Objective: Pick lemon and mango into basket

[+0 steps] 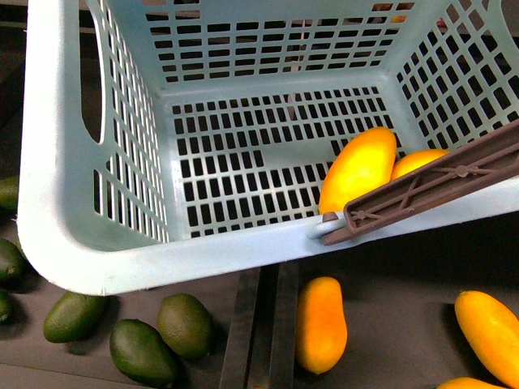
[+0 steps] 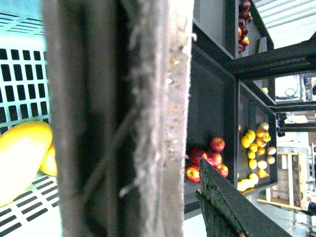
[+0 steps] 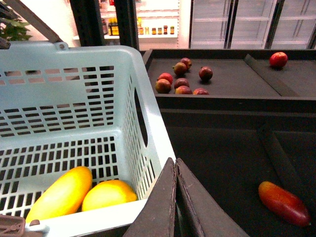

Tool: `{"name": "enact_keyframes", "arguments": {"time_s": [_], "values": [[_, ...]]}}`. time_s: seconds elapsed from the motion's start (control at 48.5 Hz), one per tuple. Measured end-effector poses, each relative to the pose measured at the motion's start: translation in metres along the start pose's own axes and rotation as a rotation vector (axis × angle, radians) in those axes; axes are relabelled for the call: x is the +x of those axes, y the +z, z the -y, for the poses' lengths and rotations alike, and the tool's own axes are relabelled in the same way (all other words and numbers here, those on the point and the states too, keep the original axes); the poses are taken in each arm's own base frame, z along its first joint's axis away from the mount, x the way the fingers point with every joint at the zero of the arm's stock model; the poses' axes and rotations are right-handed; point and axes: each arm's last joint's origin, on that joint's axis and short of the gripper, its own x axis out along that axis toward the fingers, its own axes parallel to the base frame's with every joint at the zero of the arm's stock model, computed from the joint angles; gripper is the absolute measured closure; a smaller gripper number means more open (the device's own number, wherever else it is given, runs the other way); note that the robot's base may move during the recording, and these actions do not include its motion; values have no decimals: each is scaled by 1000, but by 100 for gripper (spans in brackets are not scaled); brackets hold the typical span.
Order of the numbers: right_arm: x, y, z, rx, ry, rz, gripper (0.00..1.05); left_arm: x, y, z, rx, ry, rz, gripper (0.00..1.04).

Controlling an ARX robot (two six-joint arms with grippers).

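We see the mango (image 1: pixel 358 169) and the lemon (image 1: pixel 418 161) lying side by side, touching, on the slotted floor of the basket (image 1: pixel 162 259), near its brown handle (image 1: pixel 438 182). Our right gripper (image 3: pixel 176 197) hangs just outside the basket wall, its jaws pressed together and empty. Our left gripper's state we cannot tell. Dark green fruits (image 1: pixel 142 350) and another mango (image 1: pixel 319 322) lie below the basket.

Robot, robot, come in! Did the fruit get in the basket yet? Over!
Right gripper shut, empty, just outside the basket. Left gripper: cannot tell. Mango and lemon both inside, side by side. Nothing blocking.
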Motion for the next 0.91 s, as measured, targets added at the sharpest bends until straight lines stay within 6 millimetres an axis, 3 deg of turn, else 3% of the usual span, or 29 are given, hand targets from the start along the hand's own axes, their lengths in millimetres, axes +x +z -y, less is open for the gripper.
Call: {"name": "enact_keyframes", "arguments": {"time_s": [0.557,0.907], "values": [[-15,-3,0,-1,-2,-6,102,0,0,0,-1,0,-1,76],[-15,-3,0,-2,-3,-6,30,0,0,0,-2,-1,-2,76]]}}
